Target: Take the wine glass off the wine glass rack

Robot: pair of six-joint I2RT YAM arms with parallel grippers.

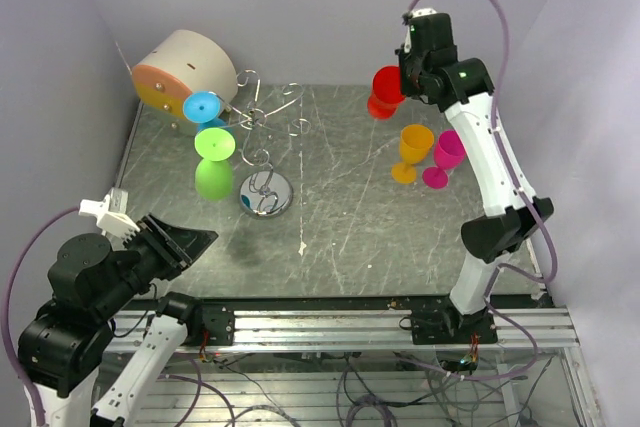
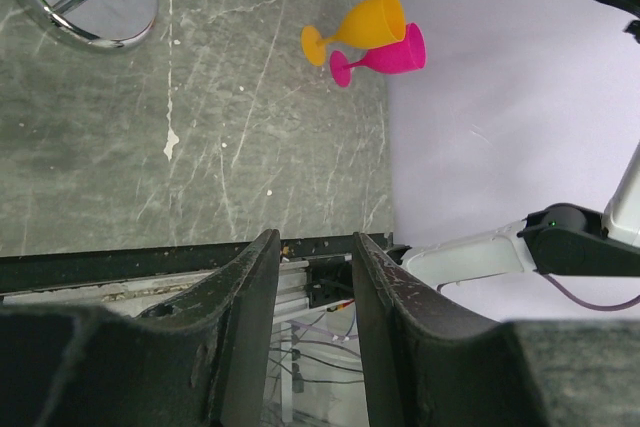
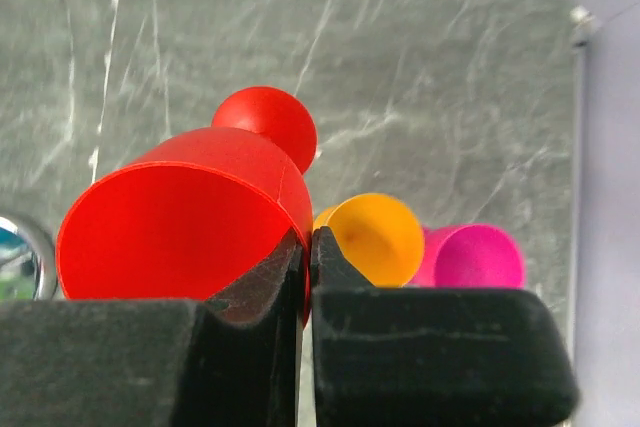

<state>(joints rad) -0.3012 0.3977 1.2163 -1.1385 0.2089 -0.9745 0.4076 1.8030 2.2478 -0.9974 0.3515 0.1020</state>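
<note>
The silver wine glass rack (image 1: 262,137) stands on its shiny round base (image 1: 266,194) just left of the middle of the table. A green wine glass (image 1: 214,157) and a blue one (image 1: 203,107) hang from its left arms. My right gripper (image 1: 397,85) is up in the air at the back right, shut on the rim of a red wine glass (image 3: 190,217), one finger inside the bowl and one outside. That red glass (image 1: 385,92) is well clear of the rack. My left gripper (image 1: 195,240) is open and empty near the front left edge, its fingers (image 2: 250,297) apart over the table edge.
An orange glass (image 1: 412,152) and a pink glass (image 1: 443,157) stand together on the table below the red glass. A beige-and-orange cylinder (image 1: 185,72) lies behind the rack at the back left. Purple walls close in the table on three sides.
</note>
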